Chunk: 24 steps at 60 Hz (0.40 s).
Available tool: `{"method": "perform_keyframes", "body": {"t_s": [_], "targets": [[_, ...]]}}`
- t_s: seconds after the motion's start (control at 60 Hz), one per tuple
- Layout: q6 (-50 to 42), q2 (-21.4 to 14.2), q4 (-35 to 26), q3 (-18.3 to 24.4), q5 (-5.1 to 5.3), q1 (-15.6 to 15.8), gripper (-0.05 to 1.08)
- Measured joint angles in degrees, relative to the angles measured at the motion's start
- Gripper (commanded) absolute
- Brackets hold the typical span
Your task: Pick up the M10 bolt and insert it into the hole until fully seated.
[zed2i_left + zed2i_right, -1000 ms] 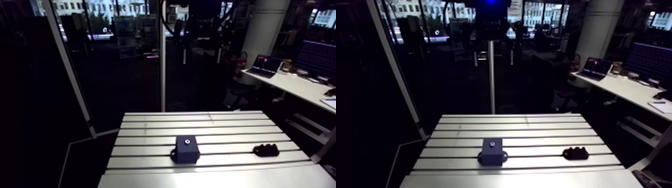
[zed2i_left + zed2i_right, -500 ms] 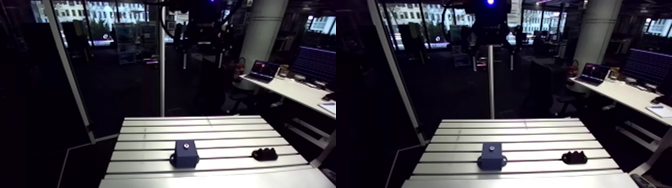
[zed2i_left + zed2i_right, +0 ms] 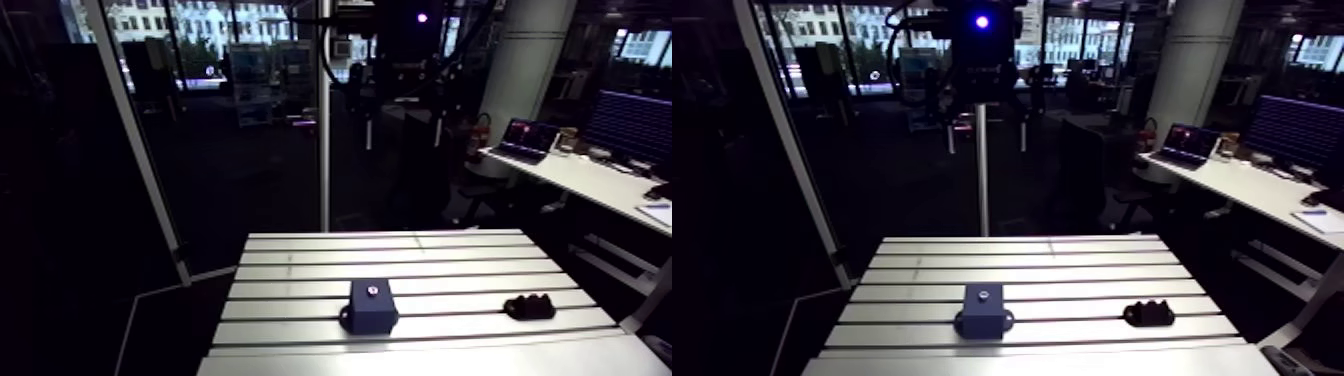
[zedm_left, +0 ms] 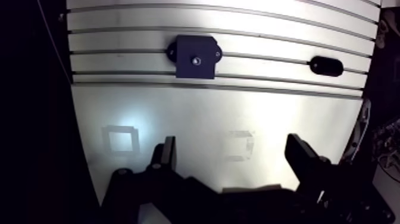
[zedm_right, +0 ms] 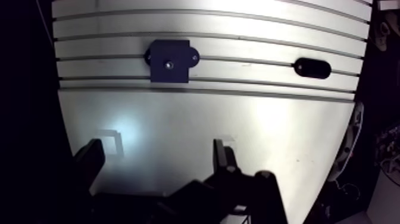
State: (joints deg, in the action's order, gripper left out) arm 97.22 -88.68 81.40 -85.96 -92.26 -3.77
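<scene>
On the table [image 4: 238,119], block [image 4: 186,50] stays put; tool [image 4: 232,152] spread wide.

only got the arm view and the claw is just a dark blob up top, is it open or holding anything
Observer: In the wrist view the claw is open and holds nothing.
Operator: what's under it
Observer: The smooth, unslotted strip of the table, which has two faint square marks on it.
Operator: and the block from there
Observer: The dark block sits ahead of the claw on the slotted part, well clear of it.
</scene>
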Motion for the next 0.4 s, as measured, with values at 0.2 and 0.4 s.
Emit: {"method": "perform_keyframes", "body": {"t_s": [0.2,0.4], "targets": [[-0.1,0.0,0.2,-0.2,0.01,0.0,0.01],[-0.2,0.1,0.4,-0.3,-0.04,0.0,0.01]]}}
